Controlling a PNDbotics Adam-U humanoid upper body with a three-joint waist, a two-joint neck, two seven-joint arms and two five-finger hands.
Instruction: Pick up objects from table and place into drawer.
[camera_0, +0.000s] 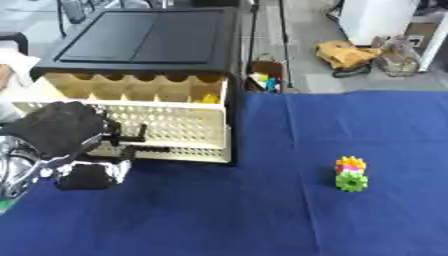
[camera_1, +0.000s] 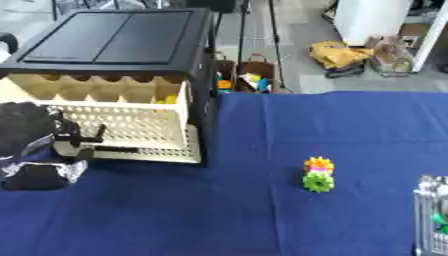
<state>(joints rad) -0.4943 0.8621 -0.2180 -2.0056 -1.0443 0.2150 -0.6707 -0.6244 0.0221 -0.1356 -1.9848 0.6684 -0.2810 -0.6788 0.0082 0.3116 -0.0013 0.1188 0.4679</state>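
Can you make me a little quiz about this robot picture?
1. True or false: the stacked orange, pink and green gear toy lies inside the cream perforated plastic drawer.
2. Which black robot hand is at the drawer's front: A left hand, B right hand?
3. What colour is the tablecloth?

Key: 1 false, it stands on the cloth. 2 A. 3 dark blue.

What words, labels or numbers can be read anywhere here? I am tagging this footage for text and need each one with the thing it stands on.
None can be read: no print shows on the drawer unit, the open drawer, the toy gear stack or the blue cloth.
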